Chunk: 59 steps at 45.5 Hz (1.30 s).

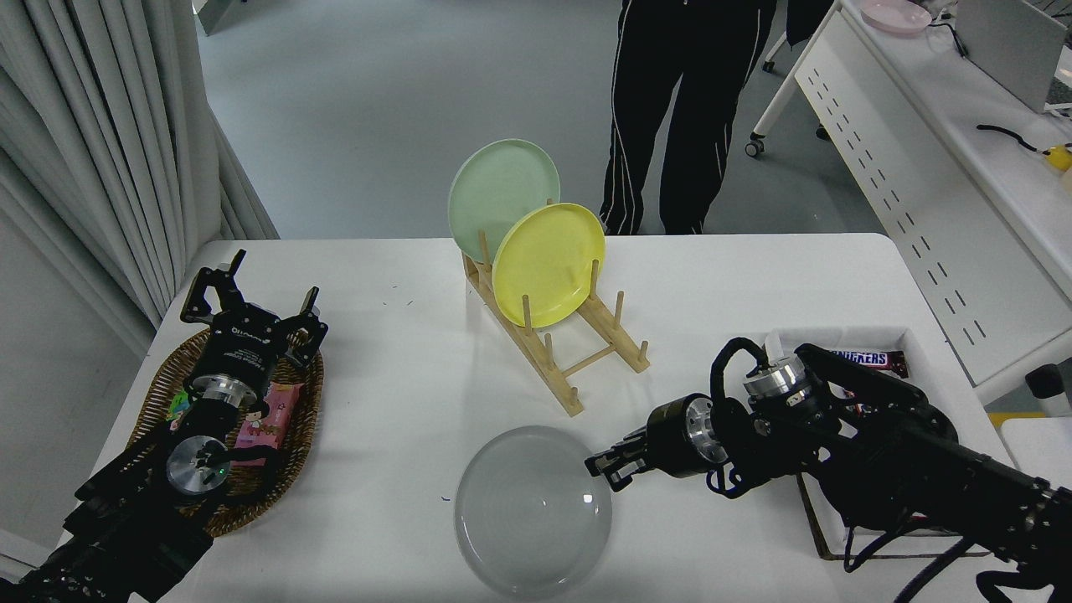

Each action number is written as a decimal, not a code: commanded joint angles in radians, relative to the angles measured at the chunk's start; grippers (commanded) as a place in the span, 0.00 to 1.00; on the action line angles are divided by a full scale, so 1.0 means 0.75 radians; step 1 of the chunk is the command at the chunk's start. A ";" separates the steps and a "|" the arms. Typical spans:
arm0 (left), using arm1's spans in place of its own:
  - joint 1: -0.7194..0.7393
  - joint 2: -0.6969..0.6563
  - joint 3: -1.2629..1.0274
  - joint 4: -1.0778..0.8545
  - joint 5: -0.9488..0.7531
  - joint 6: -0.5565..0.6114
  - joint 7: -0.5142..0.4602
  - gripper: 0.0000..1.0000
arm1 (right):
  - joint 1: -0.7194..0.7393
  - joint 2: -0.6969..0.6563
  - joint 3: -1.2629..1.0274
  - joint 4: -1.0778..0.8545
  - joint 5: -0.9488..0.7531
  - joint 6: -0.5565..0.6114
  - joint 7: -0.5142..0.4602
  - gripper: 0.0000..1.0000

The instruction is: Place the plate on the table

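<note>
Right arm low, reaching leftward; left arm parked lower left.
Right gripper (605, 469) pointing left, fingers pinched on the plate (533, 511) rim. Left gripper (251, 306) spread wide, pointing away.

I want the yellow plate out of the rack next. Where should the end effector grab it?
Probably the yellow plate by its upper rim, from above. It stands on edge, leaning between the pegs of the wooden rack, so its top edge is exposed while pegs block its lower part.

A lab: perforated-panel desk (888, 167) on casters, grey floor (352, 100).
</note>
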 commanded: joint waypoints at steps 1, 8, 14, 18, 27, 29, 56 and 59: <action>0.000 0.000 0.001 0.000 0.000 0.000 0.002 1.00 | -0.010 0.009 0.000 -0.037 -0.013 0.000 0.000 0.00; 0.000 0.000 0.001 0.000 0.000 0.000 0.000 1.00 | -0.012 0.009 0.000 -0.049 -0.021 0.000 -0.002 0.00; 0.000 0.000 0.001 0.000 0.000 0.000 0.000 1.00 | -0.012 0.009 -0.004 -0.055 -0.023 0.000 -0.004 0.00; 0.000 0.000 0.001 -0.002 0.000 0.000 0.000 1.00 | -0.012 0.012 -0.002 -0.055 -0.021 0.000 -0.004 0.00; 0.000 0.000 0.001 -0.002 0.000 0.000 0.000 1.00 | -0.010 0.022 -0.004 -0.076 -0.023 0.000 -0.004 0.00; 0.000 0.000 0.001 0.000 0.000 0.000 0.000 1.00 | -0.010 0.022 -0.006 -0.078 -0.031 0.000 -0.004 0.00; 0.000 0.000 0.001 0.000 0.000 0.000 0.000 1.00 | -0.010 0.032 -0.006 -0.103 -0.043 0.000 -0.004 0.00; 0.000 0.000 -0.001 0.000 0.000 0.000 0.000 1.00 | -0.010 0.040 -0.008 -0.105 -0.043 0.000 -0.004 0.00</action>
